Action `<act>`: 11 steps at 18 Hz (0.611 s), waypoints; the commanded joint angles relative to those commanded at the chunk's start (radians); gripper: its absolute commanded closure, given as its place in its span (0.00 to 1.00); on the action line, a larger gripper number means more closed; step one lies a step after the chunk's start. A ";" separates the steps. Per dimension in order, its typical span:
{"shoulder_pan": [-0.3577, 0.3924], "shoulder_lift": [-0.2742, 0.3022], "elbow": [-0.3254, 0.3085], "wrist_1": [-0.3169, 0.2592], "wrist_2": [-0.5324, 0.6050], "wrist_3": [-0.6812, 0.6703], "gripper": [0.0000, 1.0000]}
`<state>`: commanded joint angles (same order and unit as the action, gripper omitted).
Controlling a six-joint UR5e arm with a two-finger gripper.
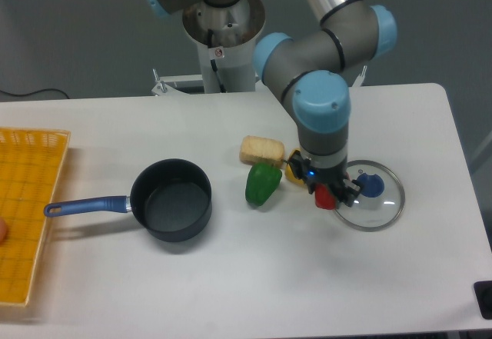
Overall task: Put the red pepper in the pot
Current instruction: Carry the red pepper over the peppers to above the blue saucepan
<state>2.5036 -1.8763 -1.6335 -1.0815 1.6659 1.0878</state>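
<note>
Tool [327, 198]: clamped on red pepper [325, 199], apparently lifted beside glass lid [375, 208]. Pot [171, 200]: open bench [231, 277] around. No legible labels.

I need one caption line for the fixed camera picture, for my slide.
Gripper holds the red pepper beside the glass lid; the empty pot waits to the left.

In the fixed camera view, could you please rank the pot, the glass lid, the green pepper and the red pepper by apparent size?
1. Pot, largest even without its blue handle.
2. Glass lid.
3. Green pepper.
4. Red pepper, though the gripper hides part of it, so its rank against the green one is unsure.
</note>
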 joint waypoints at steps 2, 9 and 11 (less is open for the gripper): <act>-0.040 0.031 -0.041 0.002 0.000 -0.052 0.94; -0.248 0.074 -0.069 0.011 0.000 -0.374 0.94; -0.313 0.066 -0.060 0.012 0.002 -0.452 0.93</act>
<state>2.1908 -1.8101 -1.6936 -1.0692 1.6674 0.6354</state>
